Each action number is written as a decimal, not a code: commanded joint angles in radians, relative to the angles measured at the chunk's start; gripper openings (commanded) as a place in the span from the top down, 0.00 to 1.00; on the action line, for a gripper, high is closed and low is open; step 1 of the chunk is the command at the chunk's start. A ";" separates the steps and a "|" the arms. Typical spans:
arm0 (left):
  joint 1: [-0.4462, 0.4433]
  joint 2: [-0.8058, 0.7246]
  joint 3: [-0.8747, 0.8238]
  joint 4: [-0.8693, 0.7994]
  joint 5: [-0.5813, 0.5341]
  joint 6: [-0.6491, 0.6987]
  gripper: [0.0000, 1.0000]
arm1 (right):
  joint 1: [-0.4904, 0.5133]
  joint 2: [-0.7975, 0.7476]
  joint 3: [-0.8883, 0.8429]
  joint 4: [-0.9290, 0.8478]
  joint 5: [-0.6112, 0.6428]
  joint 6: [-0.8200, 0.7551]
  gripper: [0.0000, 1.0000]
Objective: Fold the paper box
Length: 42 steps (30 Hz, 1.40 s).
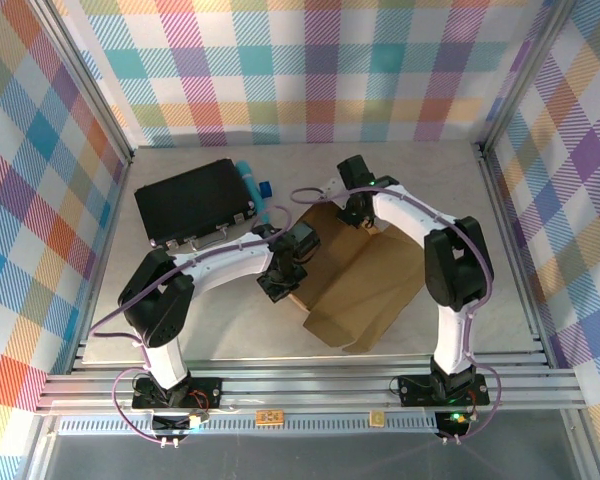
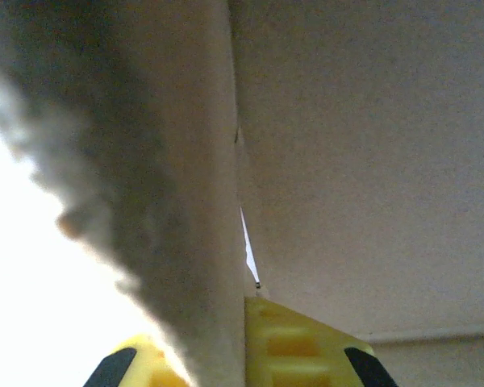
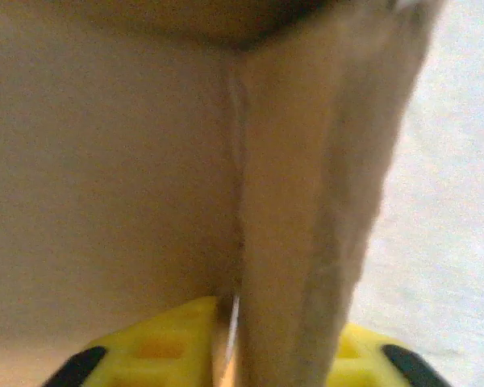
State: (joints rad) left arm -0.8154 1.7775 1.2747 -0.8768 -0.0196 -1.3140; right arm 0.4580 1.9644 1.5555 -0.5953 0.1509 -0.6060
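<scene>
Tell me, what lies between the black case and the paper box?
In the top view: a turquoise tube and a small blue object beside the black case, then the left arm's wrist at the paper box.

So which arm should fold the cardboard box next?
Left, probably. The left gripper is shut on the left edge of the paper box, ready to lift it. The right gripper straddles a far flap; its grip is unclear.

Case point(image 1: 193, 200): black, flat, far left on tabletop point(image 1: 420, 190).
Tube point(image 1: 248, 180): teal, lying along case's right edge.
Blue piece point(image 1: 267, 187): small, just beside tube.
Walls point(image 1: 310, 70): pastel plaid, enclosing three sides.
</scene>
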 commanded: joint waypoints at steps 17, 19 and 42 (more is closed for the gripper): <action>0.053 -0.064 0.006 -0.102 -0.041 0.274 1.00 | -0.175 -0.106 0.048 -0.283 -0.660 0.252 0.53; 0.052 -0.063 0.006 -0.102 -0.042 0.275 1.00 | -0.193 -0.127 0.009 -0.276 -0.681 0.256 0.55; 0.053 -0.009 0.050 -0.114 -0.027 0.341 1.00 | -0.390 -0.174 -0.271 -0.169 -0.827 0.408 0.53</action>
State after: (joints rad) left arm -0.7666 1.7489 1.2934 -0.9668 -0.0536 -1.0031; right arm 0.0624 1.7557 1.2995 -0.7845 -0.5755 -0.1944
